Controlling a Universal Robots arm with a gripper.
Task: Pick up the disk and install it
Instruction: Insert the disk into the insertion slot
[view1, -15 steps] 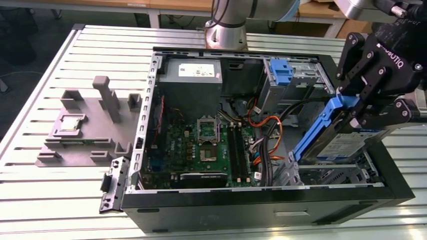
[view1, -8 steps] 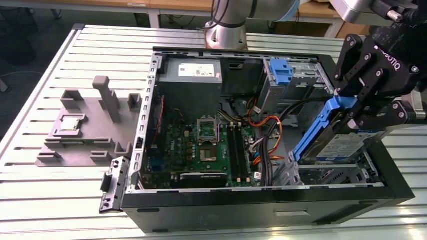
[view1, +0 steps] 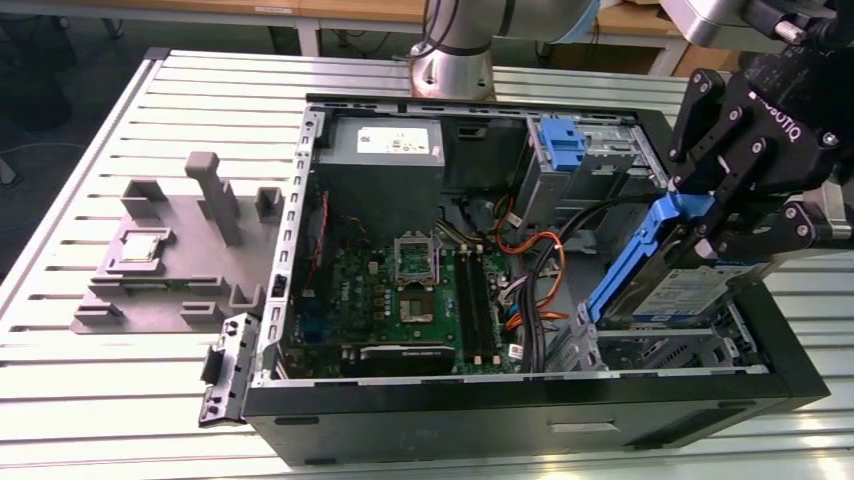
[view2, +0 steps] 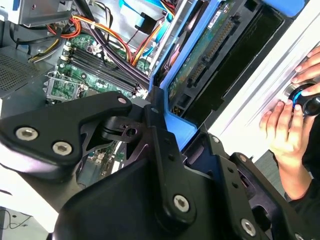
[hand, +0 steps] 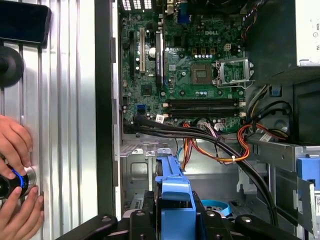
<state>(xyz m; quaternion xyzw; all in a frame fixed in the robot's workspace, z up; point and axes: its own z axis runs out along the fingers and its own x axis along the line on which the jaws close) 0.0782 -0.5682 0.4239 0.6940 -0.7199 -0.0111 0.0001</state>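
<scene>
The tool (view1: 718, 232) is clamped on the disk (view1: 683, 286), its black fingers gripping the blue carrier (view1: 630, 265) that frames the drive. The disk hangs tilted over the open case (view1: 534, 420) on the exterior view's right. Its lower end is near the metal cage at the case's near right corner and its upper end is raised in the tool. In the first wrist view the carrier's blue end sits between the fingers (hand: 215, 222), with the motherboard (hand: 190, 75) and orange cables (hand: 220, 150) beyond. The second wrist view shows the disk's green circuit side. The case lies on a slatted counter (view1: 107, 380). To the exterior view's left of the case stands a grey fixture (view1: 187, 260) holding a small silver chip (view1: 140, 246). A bare blue bracket (view1: 563, 145) sits in the far right bay. A person's hand (view2: 287, 127) rests on a knob (view2: 300, 95) beside the case.
</scene>
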